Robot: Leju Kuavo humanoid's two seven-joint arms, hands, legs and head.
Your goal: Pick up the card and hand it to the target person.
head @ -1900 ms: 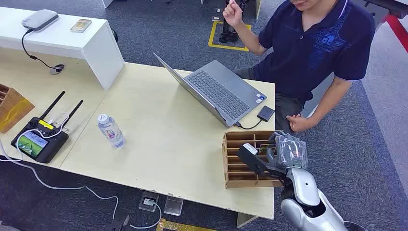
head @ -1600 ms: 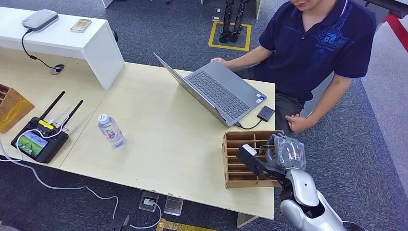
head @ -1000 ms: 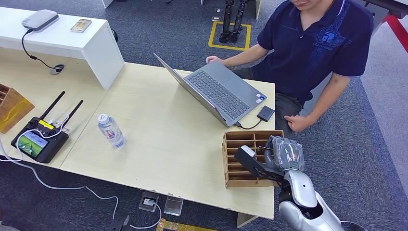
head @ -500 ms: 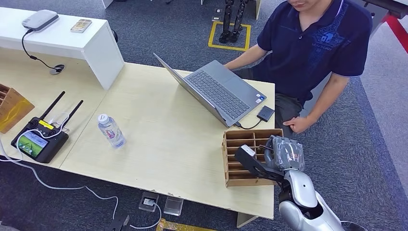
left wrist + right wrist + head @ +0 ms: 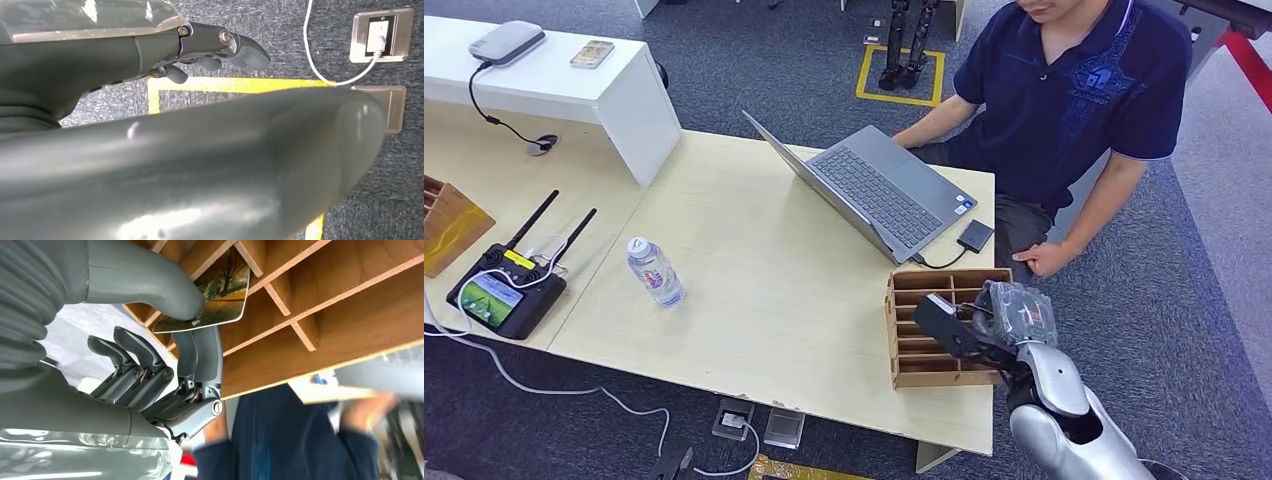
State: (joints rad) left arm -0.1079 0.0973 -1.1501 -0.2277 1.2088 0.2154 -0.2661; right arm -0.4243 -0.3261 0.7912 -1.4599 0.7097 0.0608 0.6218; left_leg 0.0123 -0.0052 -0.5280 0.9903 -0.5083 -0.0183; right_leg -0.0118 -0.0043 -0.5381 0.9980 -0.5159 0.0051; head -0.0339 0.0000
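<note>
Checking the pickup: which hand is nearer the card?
Right. The right hand pinches the card at the wooden organizer; the left hand hangs over the floor, away from it.

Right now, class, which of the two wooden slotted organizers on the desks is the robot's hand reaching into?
The wooden organizer at the light desk's near right corner, below the laptop: the right hand pinches a card there. The other organizer stands at the far left edge.

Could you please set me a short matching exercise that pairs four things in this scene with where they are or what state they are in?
Things:
1. card
2. water bottle
3. laptop
4. wooden organizer

Places or states:
A. open, in front of the person
B. pinched by the right hand at a wooden slot
C. upright on the table, apart from the rest
D. at the table's near right corner

Pairs: 1-B, 2-C, 3-A, 4-D
</note>
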